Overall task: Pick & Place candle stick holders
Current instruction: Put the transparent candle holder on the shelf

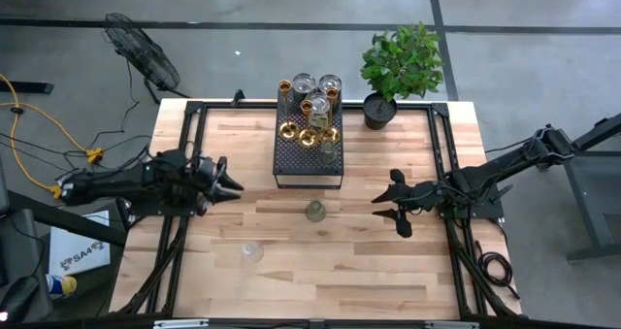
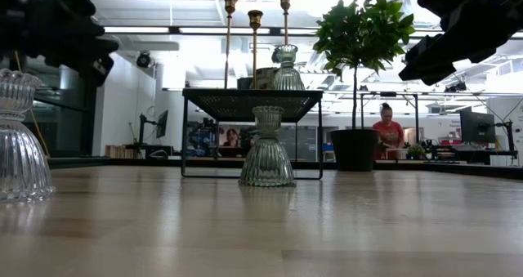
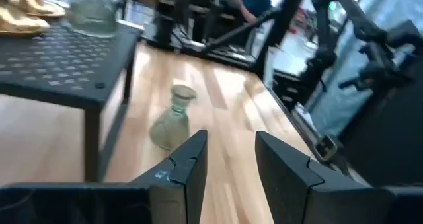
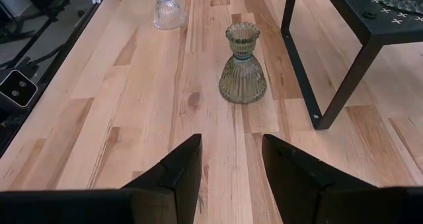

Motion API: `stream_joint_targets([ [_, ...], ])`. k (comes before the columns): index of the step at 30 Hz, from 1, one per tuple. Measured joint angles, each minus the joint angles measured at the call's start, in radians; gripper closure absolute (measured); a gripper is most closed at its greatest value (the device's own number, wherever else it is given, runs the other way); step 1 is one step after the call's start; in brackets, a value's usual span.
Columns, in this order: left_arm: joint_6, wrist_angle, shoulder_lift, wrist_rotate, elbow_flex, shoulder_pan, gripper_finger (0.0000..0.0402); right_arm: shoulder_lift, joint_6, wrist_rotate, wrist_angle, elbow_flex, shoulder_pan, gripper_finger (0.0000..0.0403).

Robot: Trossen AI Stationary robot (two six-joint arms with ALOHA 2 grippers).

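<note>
Right claw (image 4: 228,174) agape, people in low and left wrist views

A greenish ribbed glass holder (image 1: 314,211) stands upright on the table at about 6 o'clock from the black stand. A clear ribbed glass holder (image 1: 251,252) stands upright at 7 o'clock from it, well apart. The remaining brass-gold holders (image 1: 288,130) and glass cups (image 1: 304,83) cluster atop the stand.
</note>
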Motion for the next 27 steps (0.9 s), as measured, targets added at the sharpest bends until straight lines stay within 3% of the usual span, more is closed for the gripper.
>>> stream_joint_targets([
  [8,0.095,0.015,0.177,-0.027,0.065,-0.236,0.0277,0.0,0.0,0.0,0.0,0.0,0.0,0.0253],
  [15,0.213,-0.01,0.208,-0.065,0.073,-0.468,0.0277,0.0,0.0,0.0,0.0,0.0,0.0,0.0253],
  [21,0.206,-0.137,0.217,-0.228,0.072,-0.667,0.0277,0.0,0.0,0.0,0.0,0.0,0.0,0.0253],
  [27,0.191,-0.182,0.279,-0.405,0.071,-0.77,0.0277,0.0,0.0,0.0,0.0,0.0,0.0,0.0253],
])
